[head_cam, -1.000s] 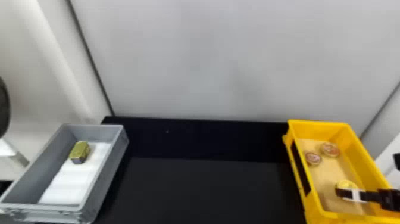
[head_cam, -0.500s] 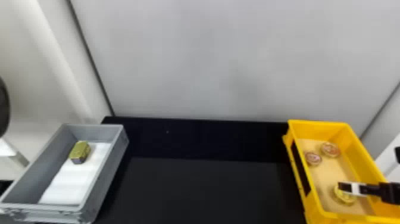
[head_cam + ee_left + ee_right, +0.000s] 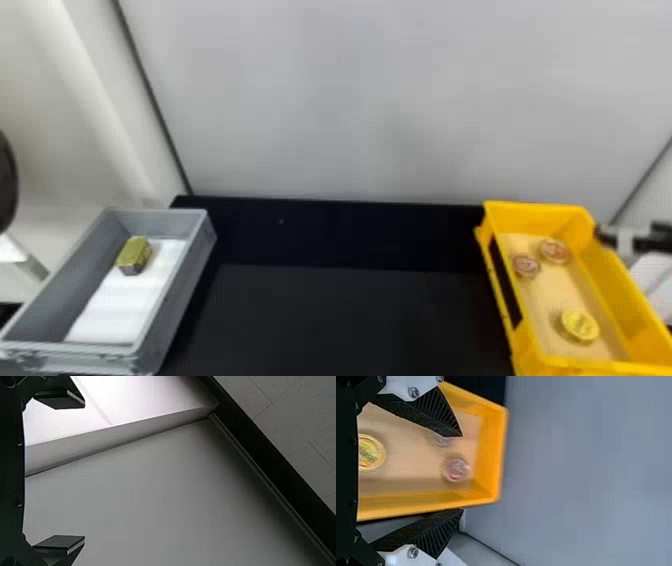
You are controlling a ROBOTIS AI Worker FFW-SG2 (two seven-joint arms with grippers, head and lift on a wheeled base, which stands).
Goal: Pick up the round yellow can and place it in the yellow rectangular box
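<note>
Right claw (image 3: 609, 236) away, can (image 3: 580, 325) seemingly face-up

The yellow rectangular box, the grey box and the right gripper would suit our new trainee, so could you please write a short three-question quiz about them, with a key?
1. True or false: the round yellow can lies inside the yellow rectangular box.
2. Which of these lies in the grey box?
a) a red-topped round tin
b) a gold-coloured block
c) a yellow lid
3. Fill in "open" or "shut": the right gripper is ____.
Key: 1 true; 2 b; 3 open.
</note>
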